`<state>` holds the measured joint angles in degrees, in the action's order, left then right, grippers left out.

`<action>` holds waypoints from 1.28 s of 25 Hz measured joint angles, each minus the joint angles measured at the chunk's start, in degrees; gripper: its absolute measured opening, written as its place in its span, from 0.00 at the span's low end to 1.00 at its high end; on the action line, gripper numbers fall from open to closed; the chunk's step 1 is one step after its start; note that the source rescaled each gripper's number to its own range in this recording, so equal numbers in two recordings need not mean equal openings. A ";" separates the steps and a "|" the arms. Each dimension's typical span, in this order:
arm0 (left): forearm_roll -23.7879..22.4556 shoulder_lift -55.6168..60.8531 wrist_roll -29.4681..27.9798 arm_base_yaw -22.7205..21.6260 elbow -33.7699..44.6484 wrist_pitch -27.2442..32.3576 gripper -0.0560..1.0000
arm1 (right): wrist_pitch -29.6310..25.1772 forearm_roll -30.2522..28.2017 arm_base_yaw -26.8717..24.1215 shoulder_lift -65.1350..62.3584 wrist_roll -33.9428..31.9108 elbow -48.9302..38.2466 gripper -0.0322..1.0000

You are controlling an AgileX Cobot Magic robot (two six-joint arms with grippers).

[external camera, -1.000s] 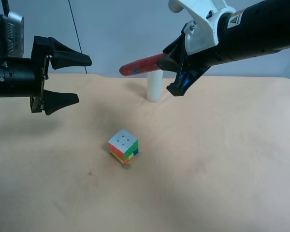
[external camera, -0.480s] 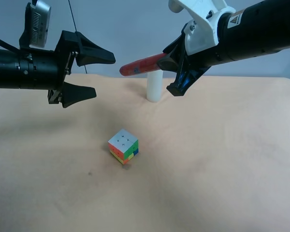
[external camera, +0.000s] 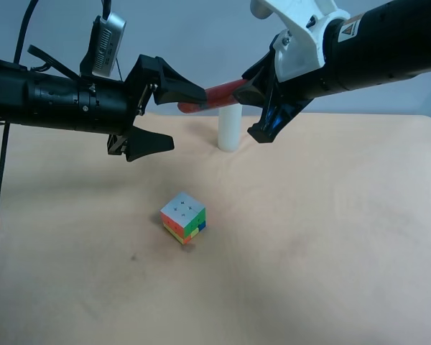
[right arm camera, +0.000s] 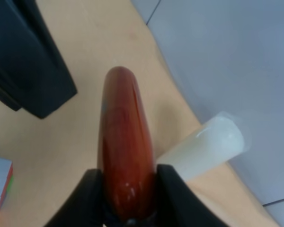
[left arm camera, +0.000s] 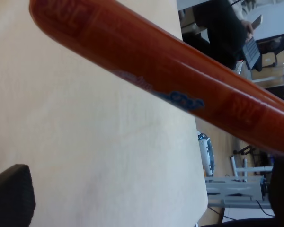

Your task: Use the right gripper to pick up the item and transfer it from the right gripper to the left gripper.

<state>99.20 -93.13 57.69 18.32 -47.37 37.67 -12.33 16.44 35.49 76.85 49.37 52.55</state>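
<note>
The item, a red-orange tube (external camera: 217, 95), is held in the air by my right gripper (external camera: 251, 102), which is shut on one end of it. The right wrist view shows the tube (right arm camera: 125, 137) clamped between the two fingers (right arm camera: 85, 198). My left gripper (external camera: 189, 120), on the all-black arm at the exterior view's left, is open. The tube's free end lies in front of its upper and lower fingers without a grip. In the left wrist view the tube (left arm camera: 170, 90) crosses close in front, with one finger (left arm camera: 9, 196) at the edge.
A white cylinder (external camera: 229, 129) stands upright on the tan table (external camera: 330, 251) just behind and below the tube; it also shows in the right wrist view (right arm camera: 203, 146). A multicoloured puzzle cube (external camera: 183, 217) sits on the table below both grippers.
The left arm has moved right, bringing its open fingers close to the tube's free end. The right arm and the tube have stayed still.
</note>
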 joint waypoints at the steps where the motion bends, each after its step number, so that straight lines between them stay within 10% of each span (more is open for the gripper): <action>1: 0.00 -0.05 0.00 0.00 -0.17 -0.33 1.00 | 0.00 0.00 0.00 0.00 0.00 0.00 0.04; 32: 0.07 -5.36 1.85 1.62 -7.75 -6.55 1.00 | 0.00 0.00 0.00 0.00 0.00 0.00 0.04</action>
<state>99.27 -98.49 59.55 19.94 -55.12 31.12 -12.33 16.44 35.49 76.85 49.37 52.55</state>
